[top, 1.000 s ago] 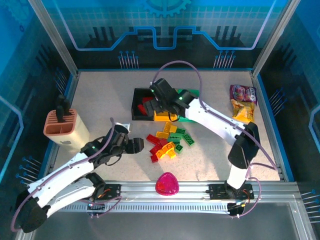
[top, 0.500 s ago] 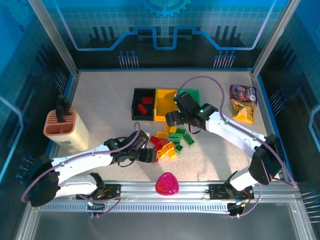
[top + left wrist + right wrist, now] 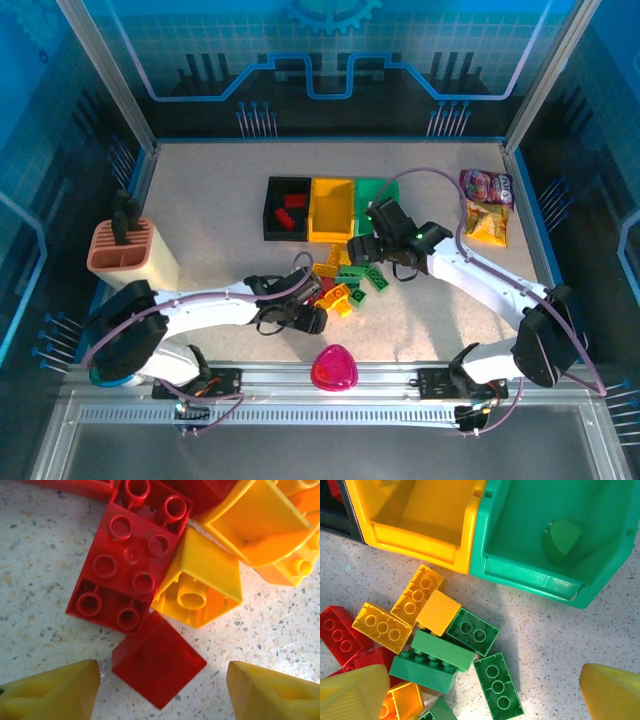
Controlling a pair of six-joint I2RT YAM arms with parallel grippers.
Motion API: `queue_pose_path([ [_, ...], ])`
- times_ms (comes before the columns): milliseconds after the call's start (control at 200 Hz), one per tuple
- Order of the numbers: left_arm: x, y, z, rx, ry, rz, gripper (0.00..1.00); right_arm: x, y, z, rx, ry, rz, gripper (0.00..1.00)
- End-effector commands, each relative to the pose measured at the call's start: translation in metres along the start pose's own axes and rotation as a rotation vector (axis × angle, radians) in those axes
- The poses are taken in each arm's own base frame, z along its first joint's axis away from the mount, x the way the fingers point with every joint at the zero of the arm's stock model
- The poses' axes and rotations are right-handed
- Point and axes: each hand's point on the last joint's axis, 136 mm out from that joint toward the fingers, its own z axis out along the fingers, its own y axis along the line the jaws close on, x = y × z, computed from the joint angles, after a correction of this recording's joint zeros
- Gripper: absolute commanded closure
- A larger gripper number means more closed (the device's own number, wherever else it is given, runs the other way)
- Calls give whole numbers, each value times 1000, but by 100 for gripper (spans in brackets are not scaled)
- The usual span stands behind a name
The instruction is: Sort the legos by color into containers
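Both hands gape: left hand (image 3: 162, 690) straddles small red brick (image 3: 157, 664), nxt likely close, then black bin (image 3: 270, 212); right hand (image 3: 481, 692) above green bricks (image 3: 442, 652).

table: speckled beige stone-look tabletop (image 3: 205, 205), matte, evenly lit
back wall: translucent blue panel (image 3: 330, 50) printed with a pale grid and a bright blue circuit-style outline
frame: silver aluminium posts (image 3: 105, 75) at the back corners, ribbed rail (image 3: 330, 412) along the near edge
sides: dark blue panels (image 3: 40, 150)
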Motion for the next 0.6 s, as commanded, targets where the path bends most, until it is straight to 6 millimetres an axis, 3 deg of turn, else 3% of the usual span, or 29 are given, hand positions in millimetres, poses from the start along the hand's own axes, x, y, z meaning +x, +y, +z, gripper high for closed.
queue_pose_path([
  [0,-8,-4,5,-21,-1,39,32,-2,-6,-6,-5,-21,39,2],
  [240,-11,6,13,-108,30,50,40,-1,-9,-7,-2,-21,44,2],
  [595,-10,19,2,-148,6,13,60,2,-11,-4,-7,-18,52,2],
])
